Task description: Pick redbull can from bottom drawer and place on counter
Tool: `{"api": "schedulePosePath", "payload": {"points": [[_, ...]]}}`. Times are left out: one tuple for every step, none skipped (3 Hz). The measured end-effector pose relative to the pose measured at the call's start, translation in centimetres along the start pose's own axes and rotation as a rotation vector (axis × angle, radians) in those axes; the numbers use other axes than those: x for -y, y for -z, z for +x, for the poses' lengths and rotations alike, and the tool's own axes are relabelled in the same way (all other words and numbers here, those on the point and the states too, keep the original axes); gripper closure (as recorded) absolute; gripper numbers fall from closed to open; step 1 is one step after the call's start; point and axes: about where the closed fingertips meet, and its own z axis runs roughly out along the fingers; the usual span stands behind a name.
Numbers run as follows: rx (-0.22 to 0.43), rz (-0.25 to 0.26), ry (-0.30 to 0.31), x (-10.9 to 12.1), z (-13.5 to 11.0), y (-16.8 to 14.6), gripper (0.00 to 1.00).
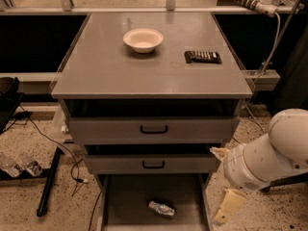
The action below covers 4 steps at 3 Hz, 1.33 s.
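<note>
One arm (269, 153) low at right | claw (223, 179) spread wide, empty, beside bottom drawer (130, 201) | redbull can (161, 209) inside

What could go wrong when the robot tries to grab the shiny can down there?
The redbull can lies on its side in the bottom drawer, so a nudge might roll it away. The pincer hangs outside the drawer, beside its side wall, and could bump that wall going in. Later, on the counter, the can might knock the bowl.
</note>
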Motion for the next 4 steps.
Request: {"api": "schedulePosePath", "payload": {"points": [[0.001,-0.044,-0.037,-0.4,1.1,-5.2,0.0],[-0.009,-0.072,-0.101,-0.6,4.4,-12.8,0.0],[-0.02,-0.035,-0.156,0.4,7.6,-19.2,0.0],[0.009,0.021,-0.171,1.0,9.9,-24.2,0.0]]}}
